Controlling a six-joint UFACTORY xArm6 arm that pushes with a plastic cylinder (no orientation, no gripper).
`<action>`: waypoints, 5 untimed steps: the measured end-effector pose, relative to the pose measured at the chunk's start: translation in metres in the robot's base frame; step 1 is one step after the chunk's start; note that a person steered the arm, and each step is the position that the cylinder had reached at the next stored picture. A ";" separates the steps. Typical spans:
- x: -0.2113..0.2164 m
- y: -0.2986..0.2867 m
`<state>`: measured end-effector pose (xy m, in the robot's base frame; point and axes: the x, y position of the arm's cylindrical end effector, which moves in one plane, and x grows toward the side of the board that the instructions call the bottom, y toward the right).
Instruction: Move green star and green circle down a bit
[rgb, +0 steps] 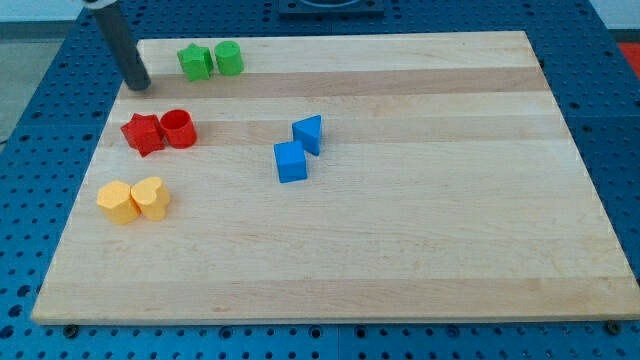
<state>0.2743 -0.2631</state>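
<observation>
The green star (195, 62) and the green circle (229, 58) sit side by side, touching, near the top left of the wooden board (420, 250). The star is on the left, the circle on the right. My tip (139, 85) rests near the board's top left corner, to the left of the green star and slightly lower, with a gap between them. It touches no block.
A red star (143, 133) and a red circle (178, 129) sit together below the green pair. A yellow hexagon (117, 202) and a yellow heart (151, 197) lie lower left. A blue triangle (309, 133) and a blue cube (290, 161) sit near the middle.
</observation>
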 end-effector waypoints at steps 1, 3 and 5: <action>-0.048 0.017; -0.057 0.065; -0.048 0.085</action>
